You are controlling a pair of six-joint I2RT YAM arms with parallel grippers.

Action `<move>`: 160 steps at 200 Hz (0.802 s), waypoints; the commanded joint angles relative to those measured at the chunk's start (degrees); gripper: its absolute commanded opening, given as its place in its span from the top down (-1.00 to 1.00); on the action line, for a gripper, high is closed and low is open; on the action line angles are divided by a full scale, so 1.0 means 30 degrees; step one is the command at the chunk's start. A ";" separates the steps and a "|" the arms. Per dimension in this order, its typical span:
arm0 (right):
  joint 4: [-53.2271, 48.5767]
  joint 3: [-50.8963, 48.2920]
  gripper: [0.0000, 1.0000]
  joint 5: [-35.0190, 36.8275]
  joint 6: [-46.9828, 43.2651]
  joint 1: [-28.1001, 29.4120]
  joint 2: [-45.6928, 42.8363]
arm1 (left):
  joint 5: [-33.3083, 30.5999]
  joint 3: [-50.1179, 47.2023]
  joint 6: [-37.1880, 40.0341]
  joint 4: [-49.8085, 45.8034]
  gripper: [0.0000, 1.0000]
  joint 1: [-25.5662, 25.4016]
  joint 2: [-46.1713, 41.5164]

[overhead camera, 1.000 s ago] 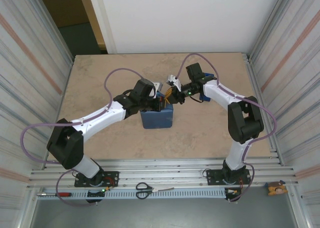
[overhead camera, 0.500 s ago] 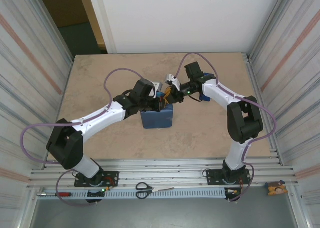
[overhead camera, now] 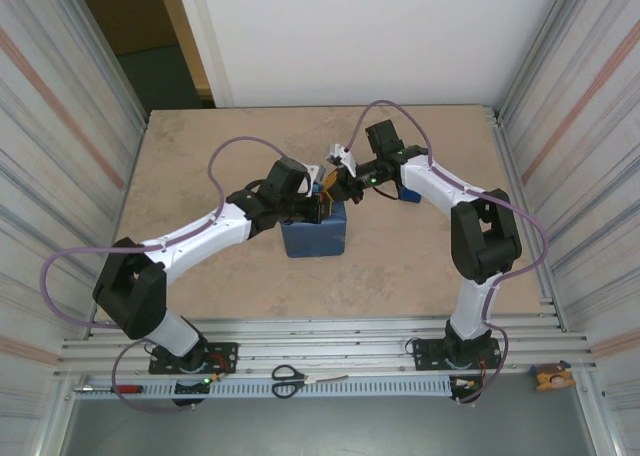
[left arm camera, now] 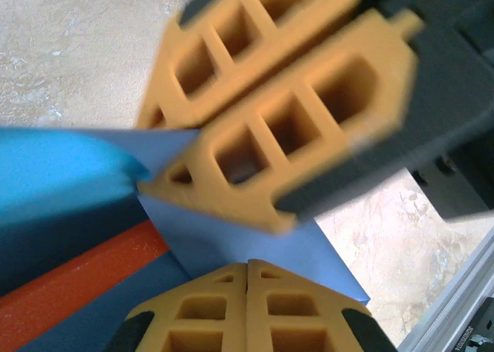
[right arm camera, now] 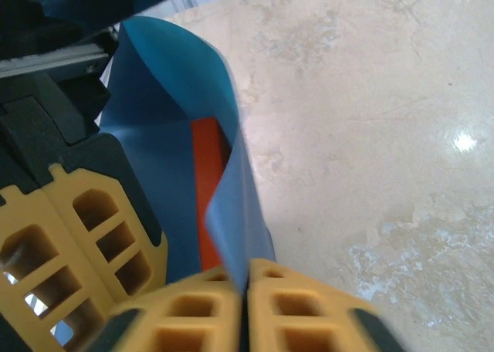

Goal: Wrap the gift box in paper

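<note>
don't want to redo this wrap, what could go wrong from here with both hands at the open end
1. The right hand pinches a thin fold of the paper; a hard pull could tear it or let it slip out.
2. The gift box shows orange at the open end; a released flap may spring back and leave it bare.
3. The left hand, shut, sits very close to the right hand; they could bump.

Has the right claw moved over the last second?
Yes. The right claw has shifted slightly left and toward the far edge of the table, judged against the paper, which stayed put.
</note>
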 commanded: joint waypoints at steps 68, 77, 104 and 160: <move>0.1985 0.0875 1.00 -0.1528 0.1900 0.0317 0.0595 | 0.0113 -0.0720 0.0268 -0.1902 1.00 -0.0164 0.0335; 0.2003 0.0856 1.00 -0.1595 0.1915 0.0266 0.0487 | 0.0110 -0.0721 0.0268 -0.1902 1.00 -0.0165 0.0310; 0.2181 0.0854 0.55 -0.1846 0.2275 0.0225 0.0183 | 0.0079 -0.0754 0.0268 -0.1940 1.00 -0.0168 0.0321; 0.4413 0.0022 0.48 -0.1261 0.4522 -0.0047 -0.0431 | 0.0134 -0.0752 0.0203 -0.1858 1.00 -0.0164 0.0335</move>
